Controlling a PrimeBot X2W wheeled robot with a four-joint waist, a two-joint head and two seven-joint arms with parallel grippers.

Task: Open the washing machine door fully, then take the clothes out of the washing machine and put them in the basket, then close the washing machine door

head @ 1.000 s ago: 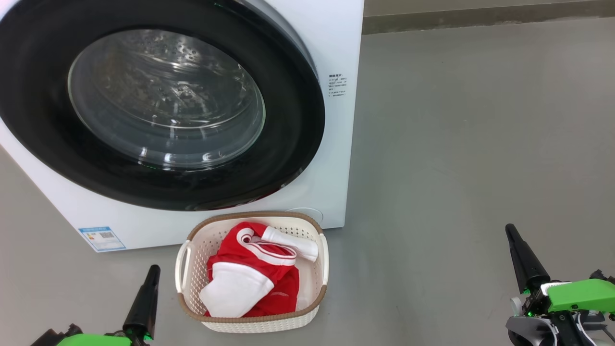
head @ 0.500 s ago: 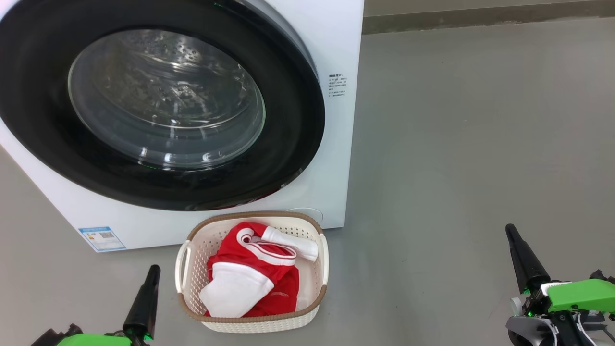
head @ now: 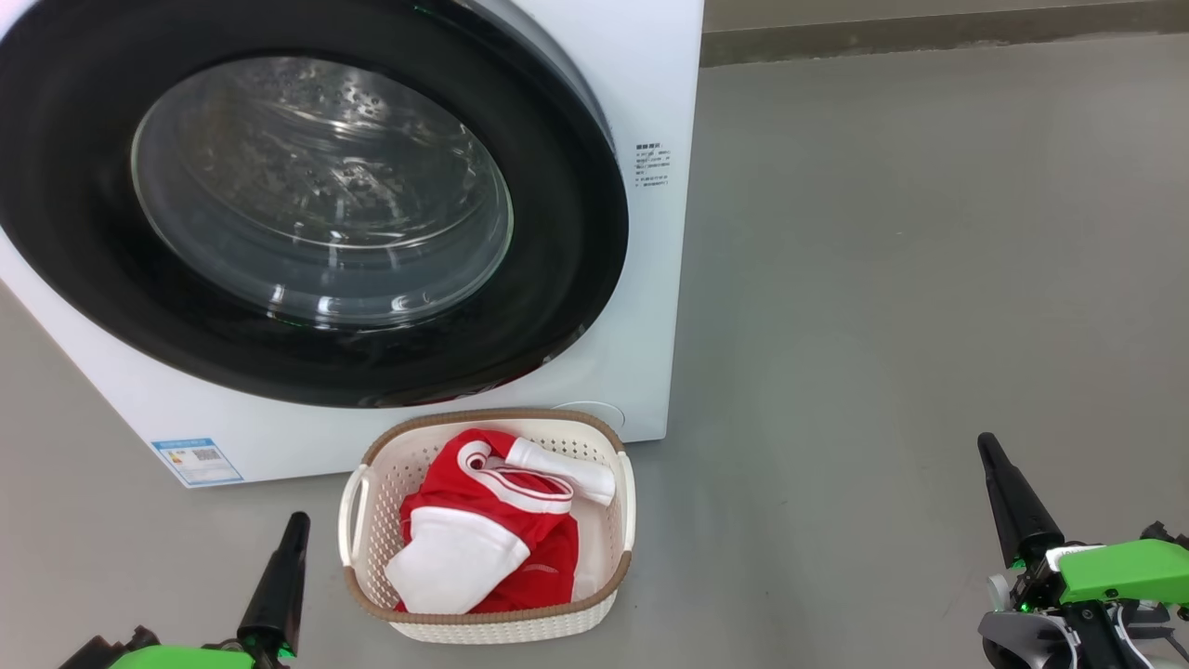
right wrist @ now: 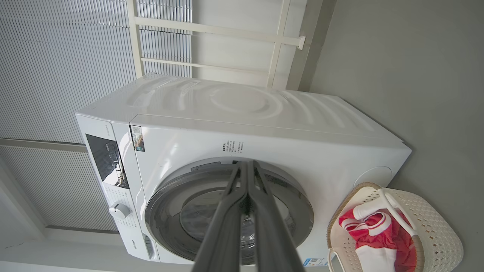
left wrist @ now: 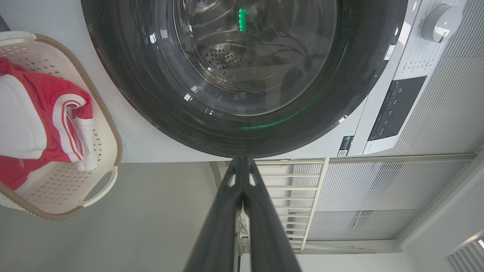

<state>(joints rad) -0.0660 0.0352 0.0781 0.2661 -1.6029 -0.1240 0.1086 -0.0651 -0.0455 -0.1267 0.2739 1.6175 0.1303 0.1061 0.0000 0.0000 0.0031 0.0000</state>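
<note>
The washing machine point(head: 650, 74) stands at the left, and the washing machine door point(head: 576, 279), black-rimmed with a glass bowl, lies flat against its front. The basket point(head: 502, 632) sits on the floor just before the machine, with the red and white clothes point(head: 492, 539) piled inside. My left gripper point(head: 295, 520) is shut and empty, held in the air just left of the basket. Far out to the right, my right gripper point(head: 985, 441) is shut and empty too. The left wrist view has the door point(left wrist: 151, 113), the basket point(left wrist: 102, 185) and the shut left gripper point(left wrist: 242, 160). The right wrist view has the machine point(right wrist: 245, 109), the clothes point(right wrist: 378, 230) and the shut right gripper point(right wrist: 245, 163).
Bare grey floor point(head: 929, 279) spreads to the right of the machine, ending at a dark wall base point(head: 929, 32). The control panel point(left wrist: 397, 107) and knob point(left wrist: 440, 17) top the machine's front. A slatted wall with a white frame point(right wrist: 211, 28) stands behind the machine.
</note>
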